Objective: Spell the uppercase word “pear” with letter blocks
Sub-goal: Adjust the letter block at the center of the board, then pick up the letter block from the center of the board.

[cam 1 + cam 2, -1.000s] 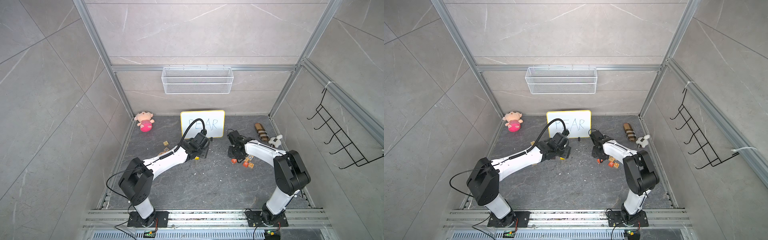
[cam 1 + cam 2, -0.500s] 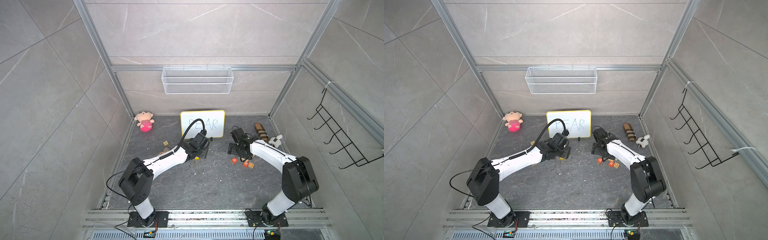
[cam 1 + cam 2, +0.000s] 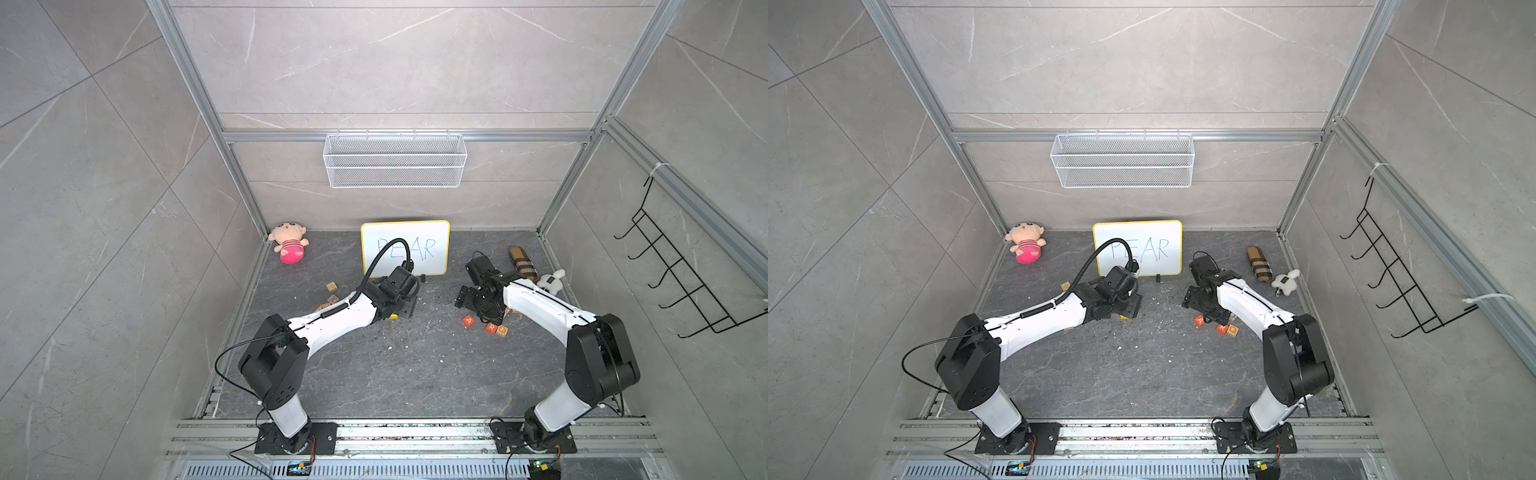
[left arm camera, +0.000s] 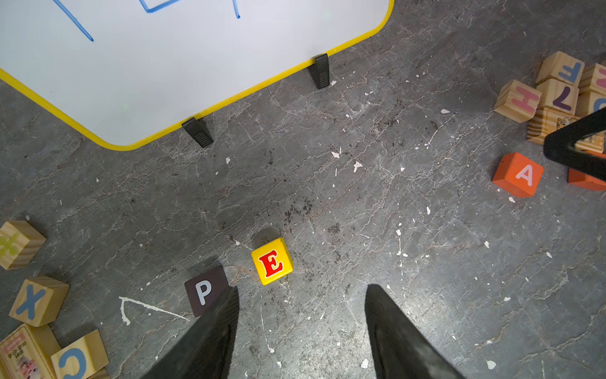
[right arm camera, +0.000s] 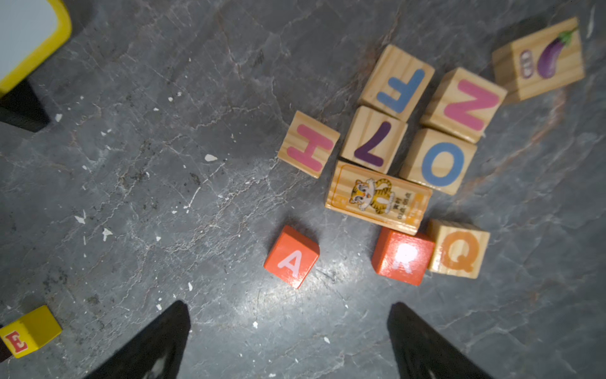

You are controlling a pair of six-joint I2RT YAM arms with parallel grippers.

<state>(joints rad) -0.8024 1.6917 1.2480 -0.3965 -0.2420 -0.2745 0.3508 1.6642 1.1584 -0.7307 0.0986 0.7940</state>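
Left claw [image 4: 301,288], right claw [image 5: 288,304] spread. P-block [image 4: 205,290], E-block [image 4: 272,261], A-block [image 5: 291,256], R-block [image 5: 403,256]; whiteboard [image 3: 1138,232]: PEAR.

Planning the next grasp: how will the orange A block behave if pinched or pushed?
The A block looks like a solid painted cube, so probably rigid and light. Flat faces suggest it would slide, not roll, on the stone surface. It sits apart from the R block, so a nudge likely moves it alone.

Top pair overhead, overlapping; wrist cams close, downward.
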